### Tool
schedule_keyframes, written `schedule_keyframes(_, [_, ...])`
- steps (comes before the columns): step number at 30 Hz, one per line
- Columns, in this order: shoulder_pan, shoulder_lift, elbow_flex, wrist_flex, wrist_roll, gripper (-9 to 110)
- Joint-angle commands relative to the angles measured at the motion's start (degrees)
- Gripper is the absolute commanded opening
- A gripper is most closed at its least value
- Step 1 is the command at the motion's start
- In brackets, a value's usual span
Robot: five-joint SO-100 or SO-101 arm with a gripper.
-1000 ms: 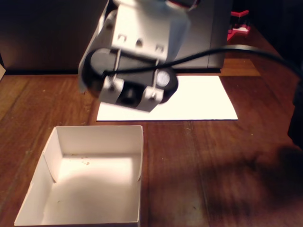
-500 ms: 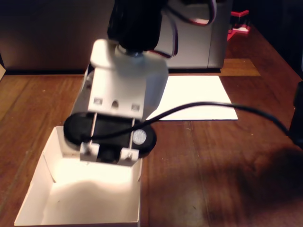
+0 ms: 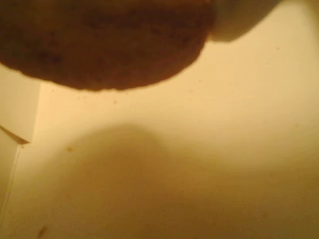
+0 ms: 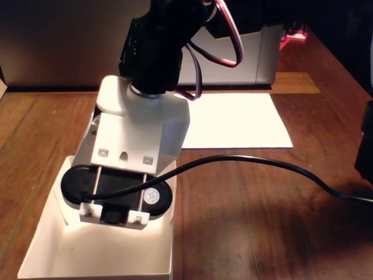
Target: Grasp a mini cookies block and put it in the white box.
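Wrist view showed one round tan-brown cookie (image 3: 99,45) at the top edge, apparently gripped in the jaws, though only one jaw tip was seen, so I cannot tell their state. It hung just above the floor of the single shallow white cardboard box (image 4: 166,256), likely for release. One white paper sheet (image 4: 239,122) lay on the wooden bench (image 4: 262,204).

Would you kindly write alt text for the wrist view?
A blurred brown cookie fills the top of the frame, very close to the lens. Below it lies the white box floor, shadowed and faintly speckled, with a wall corner at left.
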Motion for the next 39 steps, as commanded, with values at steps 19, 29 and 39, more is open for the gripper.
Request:
schedule_keyframes(19, [1.67, 7.82, -2.99, 2.81, -0.53, 14])
schedule_keyframes(29, [6.33, 12.48, -2.99, 7.91, -3.69, 4])
schedule_keyframes(39, [12.22, 17.93, -3.08, 14.06, -5.36, 0])
